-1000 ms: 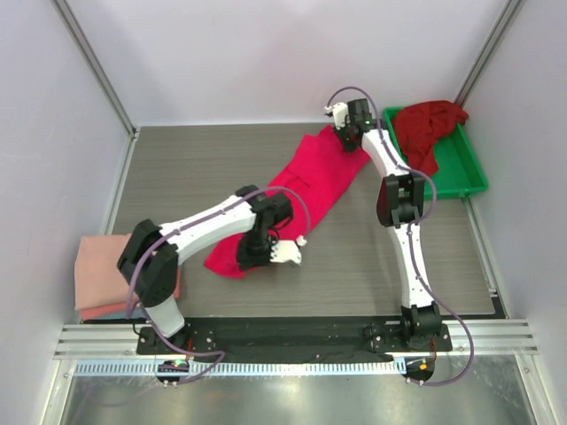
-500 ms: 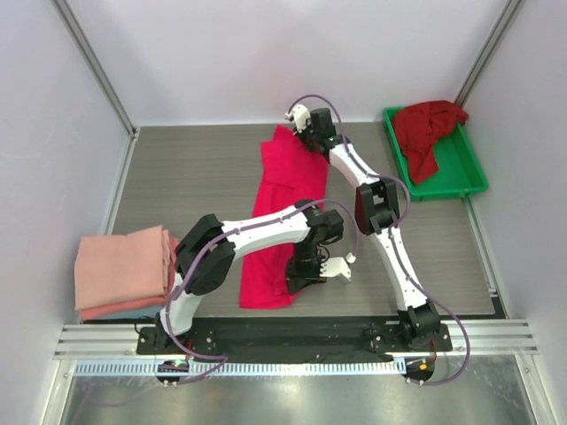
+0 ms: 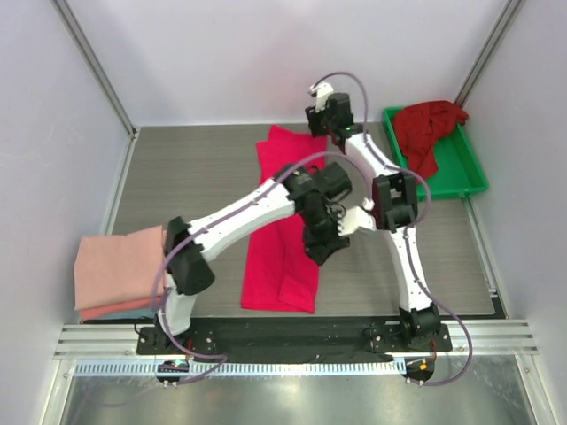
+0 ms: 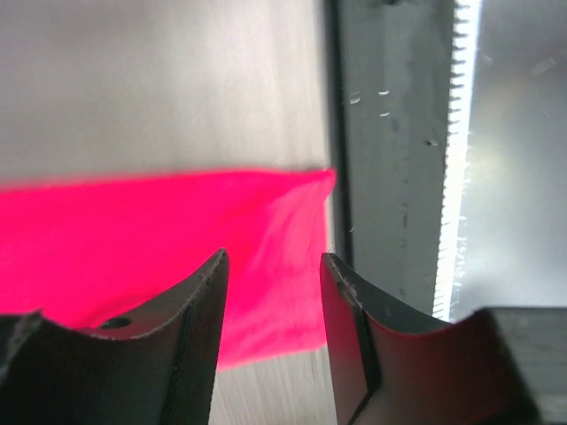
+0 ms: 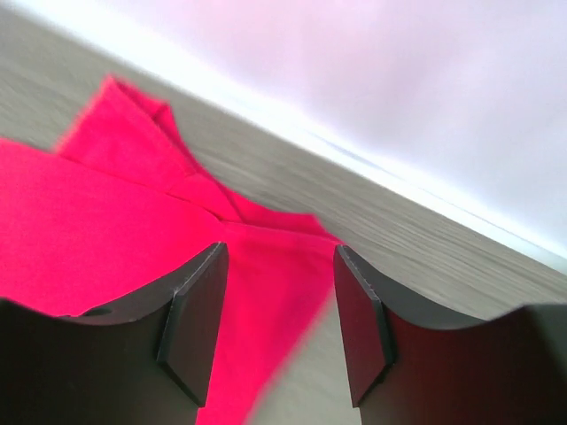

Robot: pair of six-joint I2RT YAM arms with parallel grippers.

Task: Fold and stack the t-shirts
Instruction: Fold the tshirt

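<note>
A bright pinkish-red t-shirt [image 3: 285,226] lies flat as a long narrow strip running from the table's far side to its near edge. My left gripper [image 3: 321,246] hovers open over the strip's right side near the front. In the left wrist view, the left gripper [image 4: 274,261] has nothing between its jaws, and the shirt's [image 4: 133,239] corner lies below. My right gripper [image 3: 317,122] hangs open just above the shirt's far end. The right wrist view shows the right gripper [image 5: 279,252] empty, above the cloth [image 5: 106,212]. A darker crimson t-shirt [image 3: 427,131] lies crumpled in the tray. Pale salmon-pink t-shirts [image 3: 120,270] sit folded in a stack at the near left.
A green plastic tray [image 3: 465,177] stands at the far right corner. Grey walls close the table in at the back and sides. A black rail and metal strip [image 4: 390,177] run along the near edge.
Both grippers have opened and let go of the pinkish-red shirt and lifted off it. The shirt was swung from a slant into a straight strip; the left gripper moved up and right.
</note>
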